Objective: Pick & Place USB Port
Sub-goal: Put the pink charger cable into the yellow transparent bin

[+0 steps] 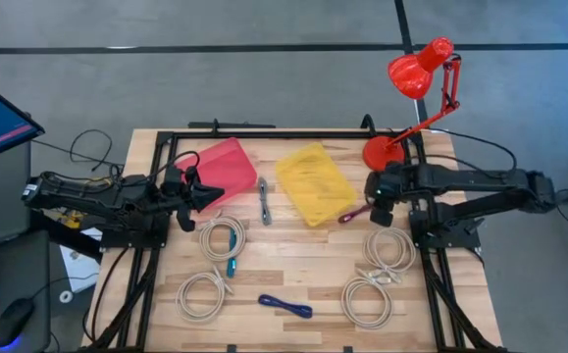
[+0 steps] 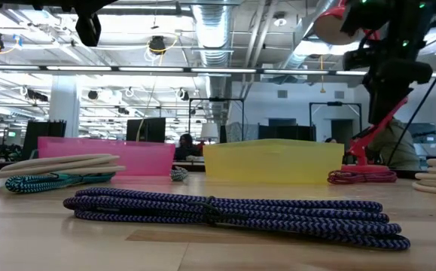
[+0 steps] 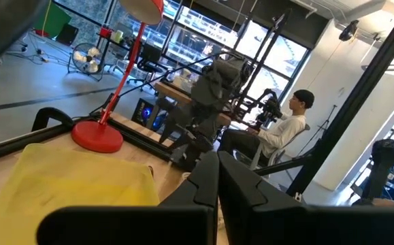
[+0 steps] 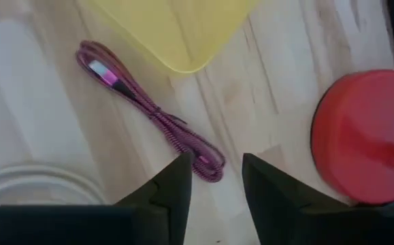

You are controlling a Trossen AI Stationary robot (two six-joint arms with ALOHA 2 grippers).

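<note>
My right gripper [image 4: 214, 178], fingers spread and holding nothing, hangs above the magenta USB cable [image 4: 150, 112], which lies on the table [image 1: 293, 263] beside the yellow bin [image 1: 315, 183] and near the red lamp base [image 4: 363, 136]. My left gripper [image 1: 205, 195], pressed together, rests over the pink bin [image 1: 227, 167].

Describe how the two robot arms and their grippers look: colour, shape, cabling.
Both arms are black, built of jointed segments. The left arm carries yellow fittings and loose black cables near its base; the right arm trails a black cable. The left gripper and the right gripper each end in two dark, wedge-shaped, tapering fingers, without visible markings.
</note>
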